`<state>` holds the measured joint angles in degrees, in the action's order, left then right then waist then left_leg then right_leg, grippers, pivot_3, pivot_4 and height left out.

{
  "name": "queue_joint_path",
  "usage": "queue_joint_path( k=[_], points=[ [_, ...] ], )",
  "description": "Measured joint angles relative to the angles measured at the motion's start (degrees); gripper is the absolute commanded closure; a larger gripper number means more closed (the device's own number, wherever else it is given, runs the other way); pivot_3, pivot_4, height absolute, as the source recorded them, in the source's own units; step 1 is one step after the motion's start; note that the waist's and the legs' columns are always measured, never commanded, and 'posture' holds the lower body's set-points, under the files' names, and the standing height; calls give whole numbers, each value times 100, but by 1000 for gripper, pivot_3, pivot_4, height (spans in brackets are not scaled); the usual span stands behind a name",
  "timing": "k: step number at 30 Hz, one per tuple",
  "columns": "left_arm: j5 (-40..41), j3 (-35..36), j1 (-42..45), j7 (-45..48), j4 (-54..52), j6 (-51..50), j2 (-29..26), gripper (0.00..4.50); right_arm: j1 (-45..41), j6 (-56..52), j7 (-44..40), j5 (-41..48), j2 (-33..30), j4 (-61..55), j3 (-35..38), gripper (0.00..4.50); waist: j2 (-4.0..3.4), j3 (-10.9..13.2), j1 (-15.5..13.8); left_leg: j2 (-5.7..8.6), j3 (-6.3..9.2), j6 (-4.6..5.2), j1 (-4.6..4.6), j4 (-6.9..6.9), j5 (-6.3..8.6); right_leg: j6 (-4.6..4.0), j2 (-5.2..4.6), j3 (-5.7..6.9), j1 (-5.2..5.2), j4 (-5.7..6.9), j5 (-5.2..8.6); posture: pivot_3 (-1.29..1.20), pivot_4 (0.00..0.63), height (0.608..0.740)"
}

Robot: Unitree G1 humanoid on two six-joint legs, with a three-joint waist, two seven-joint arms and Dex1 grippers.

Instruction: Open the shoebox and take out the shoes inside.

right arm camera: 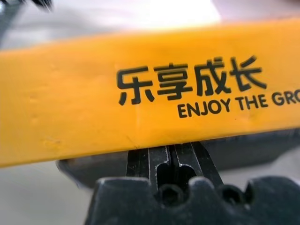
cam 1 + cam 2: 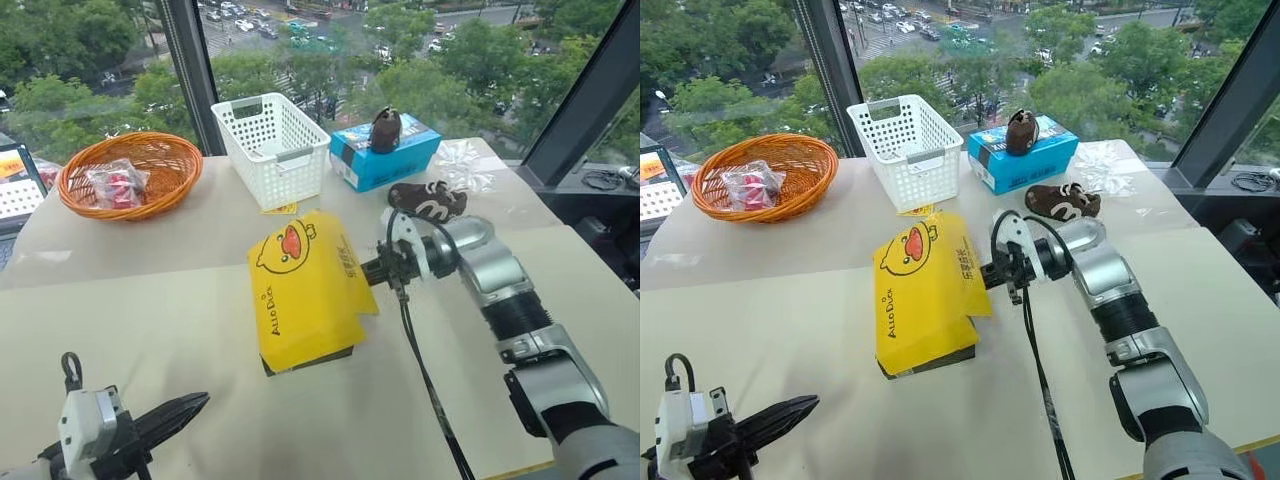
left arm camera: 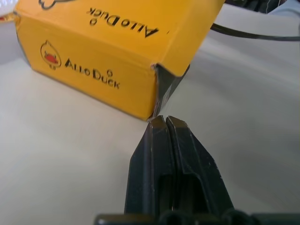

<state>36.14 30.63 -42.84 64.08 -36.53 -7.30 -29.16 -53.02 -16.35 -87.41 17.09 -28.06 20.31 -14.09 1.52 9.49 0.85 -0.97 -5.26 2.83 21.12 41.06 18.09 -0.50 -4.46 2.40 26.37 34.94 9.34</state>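
Both of our right fingers (image 1: 174, 161) were pressed together under the yellow lid's side flap, so our right gripper (image 2: 372, 270) was clenched with nothing pinched between its tips, only propping the lid edge from below. Our left gripper (image 2: 185, 408) was clenched too, empty, pointing at the near corner of the shoebox (image 2: 305, 290) without clearly touching it (the wrist view left that gap hard to judge). That box lay in the middle of the table (image 2: 150, 300), lid tilted up on the right side, dark base beneath. We judged the lid could slip off the closed tips and drop shut, or the light base could rise with it, since nothing pinned it. We could not see the shoes inside.
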Motion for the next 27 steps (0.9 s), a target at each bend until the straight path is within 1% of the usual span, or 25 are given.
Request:
queue_joint_path(
  k=[5, 9, 14, 16, 20, 24, 27],
  points=[
    [3, 90, -244, -50, -181, 108, 13, 4463, -683, -378, -43, 586, 686, 13, 217, 4451, -1, 1, 46, -7, -4, -3, -1, -10, -2, 3, 5, -2, 11, 5, -4, 0, 150, 731],
    [40, 123, -485, -85, -351, 117, 46, 4463, -1177, -361, 85, 656, 1218, 42, 203, 4451, -3, 1, 25, -6, -1, -5, 2, -18, -2, 3, 2, 5, 14, 3, -4, 0, 150, 731],
    [207, 348, -746, -166, -467, 165, 138, 4463, -1457, 204, 457, 271, 2139, 370, -118, 4451, -2, 1, 27, -4, -5, -5, 6, -18, -1, 0, -1, 6, 17, 0, -1, 0, 150, 731],
    [230, 479, -780, -176, -501, 204, 143, 4463, -1485, 389, 548, 132, 2339, 519, -233, 4451, -3, 2, 35, -4, -5, -6, 8, -18, -1, -8, -1, 6, 21, 2, 4, 0, 150, 731],
    [475, 1108, -1165, -161, -509, 263, 214, 4463, -1533, 1009, 820, -402, 3000, 1281, -611, 4451, 1, 0, 61, -6, -4, -13, 9, -19, -3, -36, 0, 9, 26, 6, 22, 0, 150, 731],
    [712, 1611, -1411, -105, -476, 285, 221, 4463, -1579, 1533, 1046, -861, 3374, 2005, -821, 4451, -2, 4, 67, -8, -1, -15, 12, -19, -4, -43, 2, 14, 28, 8, 29, 0, 150, 731],
    [934, 2008, -1515, -89, -413, 243, 152, 4463, -1604, 1910, 1189, -1218, 3518, 2533, -1035, 4451, -3, 5, 69, -6, 1, -16, 12, -18, -4, -44, 1, 16, 27, 8, 33, 0, 150, 731]
  ],
)
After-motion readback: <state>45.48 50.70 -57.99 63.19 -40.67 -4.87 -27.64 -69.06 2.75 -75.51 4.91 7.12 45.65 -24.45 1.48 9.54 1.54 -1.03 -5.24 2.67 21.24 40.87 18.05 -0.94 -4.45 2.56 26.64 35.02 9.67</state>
